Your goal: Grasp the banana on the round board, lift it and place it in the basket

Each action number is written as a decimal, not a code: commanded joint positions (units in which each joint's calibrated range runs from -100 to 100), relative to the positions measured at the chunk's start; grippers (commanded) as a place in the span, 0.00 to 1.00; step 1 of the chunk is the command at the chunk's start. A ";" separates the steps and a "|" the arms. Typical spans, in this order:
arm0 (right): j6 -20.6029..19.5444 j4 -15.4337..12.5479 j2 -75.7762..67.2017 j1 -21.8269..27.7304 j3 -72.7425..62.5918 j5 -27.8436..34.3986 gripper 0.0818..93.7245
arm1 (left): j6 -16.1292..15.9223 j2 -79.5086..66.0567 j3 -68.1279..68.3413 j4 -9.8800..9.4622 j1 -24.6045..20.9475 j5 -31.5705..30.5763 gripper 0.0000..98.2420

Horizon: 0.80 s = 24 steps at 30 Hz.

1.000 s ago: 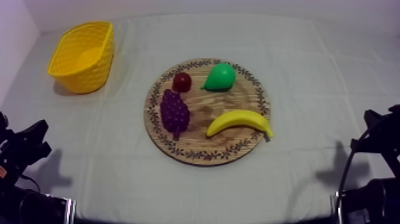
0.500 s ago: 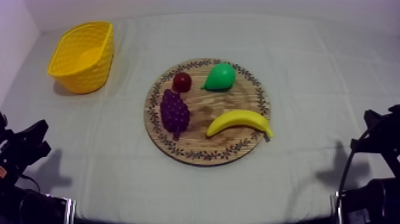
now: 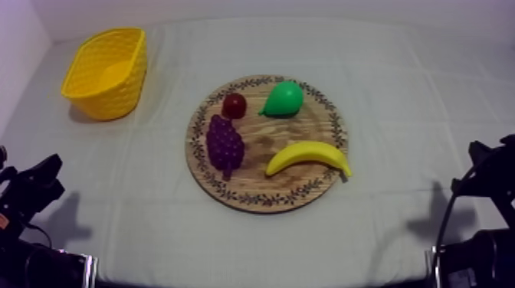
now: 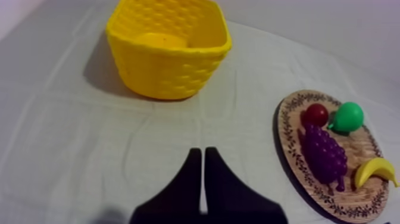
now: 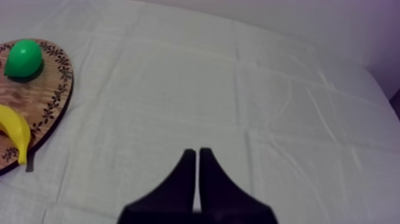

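Banana [image 3: 308,156] is lying flat on the board [image 3: 268,136], at about 4 o'clock on it. Its curved back is facing 12 and its dark stem end is reaching the patterned rim at 4. Nothing is touching it.

Pear [image 3: 284,99] is sitting at 1 o'clock on the board, well apart from the banana. Red fruit [image 3: 234,105] is sitting at 11, just beside the pear. Grapes [image 3: 224,144] are lying at 9, close under the red fruit, stem pointing toward 6.

Basket [image 3: 103,106] is standing upright on the cloth [image 3: 398,92], off the board toward 10 o'clock and well apart from it.

Left gripper [image 4: 199,156] is clenched on nothing, fingers lying together as a narrow wedge. It is hovering over bare cloth, with the basket ahead of it and the board off toward 2. In the top view it is sitting low at the table's 8 o'clock edge, far from the fruit.

Right gripper [image 5: 197,154] is likewise clenched on nothing, fingers pressed together. It is hanging over bare cloth, with the board's edge, the pear and the banana off toward 10. In the top view that arm is sitting at the 4 o'clock edge, well apart from the board.
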 commanded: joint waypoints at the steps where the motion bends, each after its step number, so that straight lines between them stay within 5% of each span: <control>1: 0.01 0.01 -0.02 -0.01 0.02 -0.04 0.00 | 0.34 0.00 0.00 0.02 0.04 0.22 0.00; 10: 0.01 0.01 -0.02 -0.01 0.02 -0.04 0.00 | -2.15 4.94 -3.13 0.85 0.85 -1.74 0.00; 24: 0.01 0.01 -0.02 -0.01 0.02 -0.04 0.00 | -5.95 31.10 -33.99 -1.88 8.26 -2.40 0.00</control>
